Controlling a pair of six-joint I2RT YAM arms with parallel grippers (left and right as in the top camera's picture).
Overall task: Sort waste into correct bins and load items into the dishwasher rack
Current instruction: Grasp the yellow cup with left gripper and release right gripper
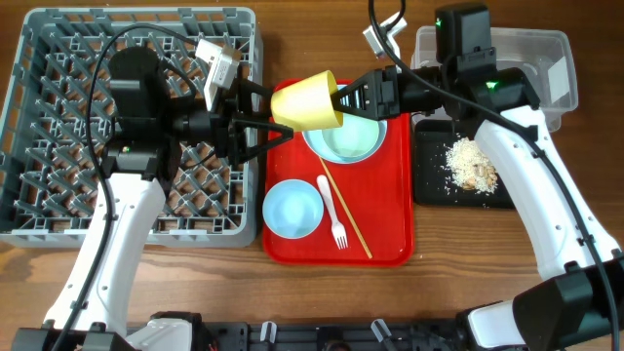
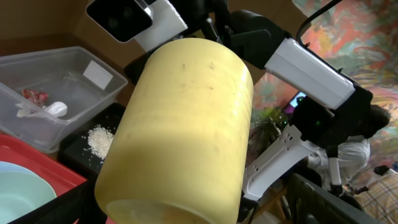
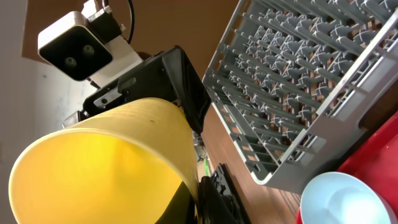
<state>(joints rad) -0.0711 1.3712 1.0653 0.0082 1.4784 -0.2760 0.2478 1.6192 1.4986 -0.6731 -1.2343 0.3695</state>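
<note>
A yellow cup hangs on its side in the air above the red tray's far left corner. My right gripper is shut on its rim, one finger inside the mouth. My left gripper is open, its fingers spread on either side of the cup's base. On the red tray lie a mint bowl, a pale-blue bowl, a white fork and a chopstick. The grey dishwasher rack stands at the left, holding no items.
The clear tub at the far right holds a red wrapper and a white tissue. The black tray in front of it carries beige crumbs. Both arms meet above the red tray's far left corner.
</note>
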